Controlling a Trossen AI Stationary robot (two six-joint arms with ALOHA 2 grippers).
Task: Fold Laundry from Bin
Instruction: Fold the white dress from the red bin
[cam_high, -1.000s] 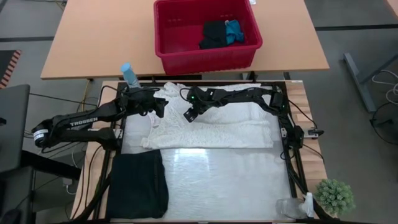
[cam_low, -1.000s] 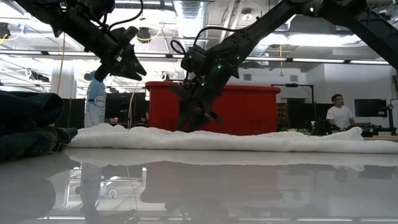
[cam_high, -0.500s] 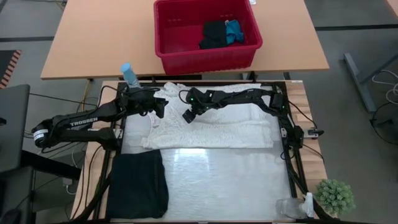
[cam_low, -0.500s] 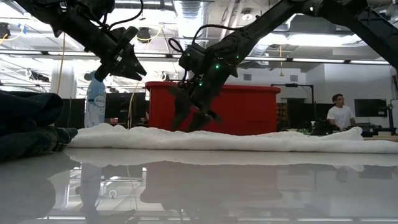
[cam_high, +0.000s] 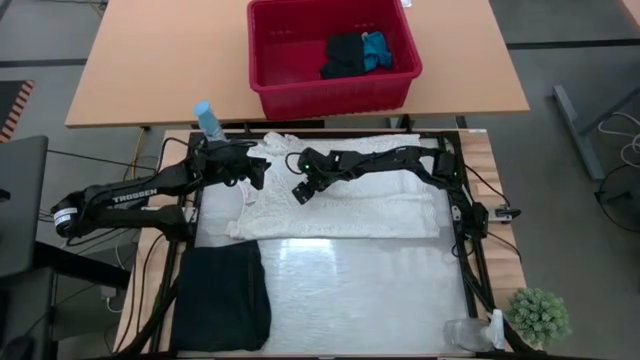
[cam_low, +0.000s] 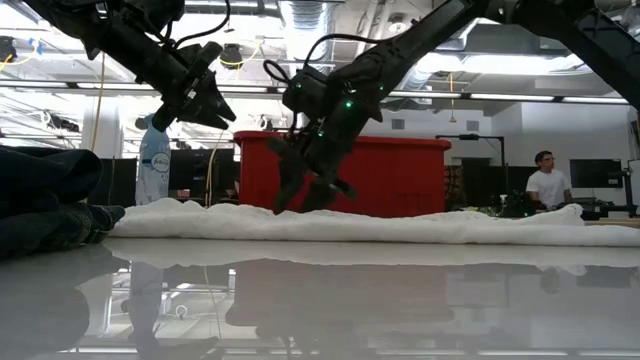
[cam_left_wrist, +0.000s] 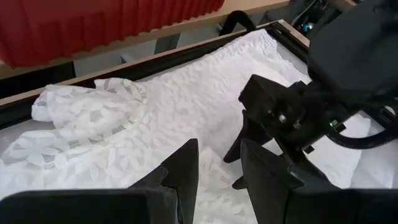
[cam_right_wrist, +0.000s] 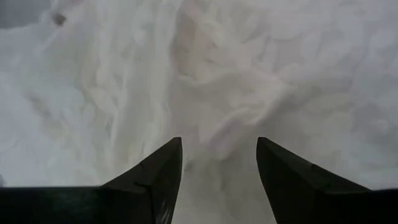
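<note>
Folded black garment (cam_high: 222, 297) at table's near left; small green plant (cam_high: 539, 315) off near right. White crinkled cloth (cam_high: 350, 205) spread flat near red plastic bin (cam_high: 330, 92). Right gripper (cam_high: 298, 190) spread, empty, above cloth. Left gripper (cam_high: 256, 170) narrowly parted, empty, well above cloth's left end.

Light: bright, even, from ceiling lamps (cam_low: 300, 15) in the low view.
Glare: the table top (cam_low: 400, 300) mirrors them.
Shadows: soft.
Blur: black garment (cam_low: 45, 205) near camera.
</note>
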